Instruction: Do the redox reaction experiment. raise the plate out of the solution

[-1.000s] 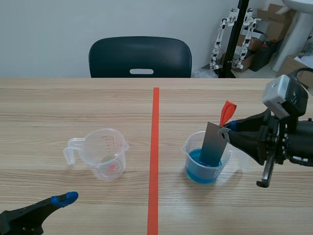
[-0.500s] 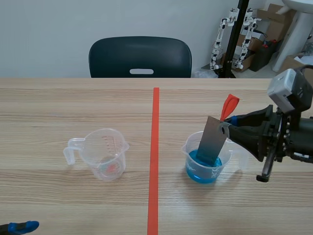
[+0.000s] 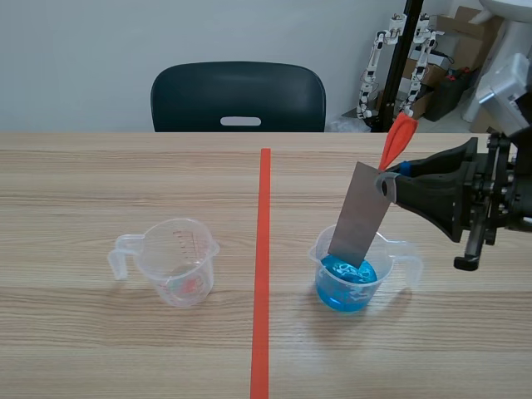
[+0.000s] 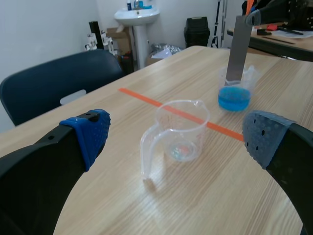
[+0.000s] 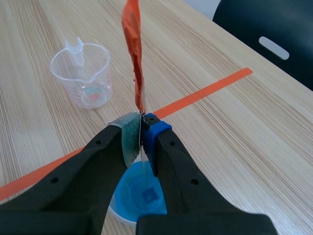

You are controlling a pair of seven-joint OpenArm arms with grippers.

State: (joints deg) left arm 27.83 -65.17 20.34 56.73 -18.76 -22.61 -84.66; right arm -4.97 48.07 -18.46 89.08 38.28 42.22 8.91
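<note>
- Right gripper (image 3: pixel 389 184): clamped on the tilted grey plate (image 3: pixel 359 218) at its top; the lower edge sits within the rim of the blue-solution beaker (image 3: pixel 319 253).
- Left gripper (image 4: pixel 178 134): wide, empty.
- Clear measuring cup (image 3: pixel 176 264): on the surface (image 3: pixel 100 183), well apart from the beaker.

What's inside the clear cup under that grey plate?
The clear plastic cup holds bright blue liquid. The flat grey metal plate has its lower edge inside the rim; whether it touches the liquid is hidden.

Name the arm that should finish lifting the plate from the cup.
Right. The right fingers are shut on the plate above the blue solution; the left fingers are open, facing the other cup.
</note>
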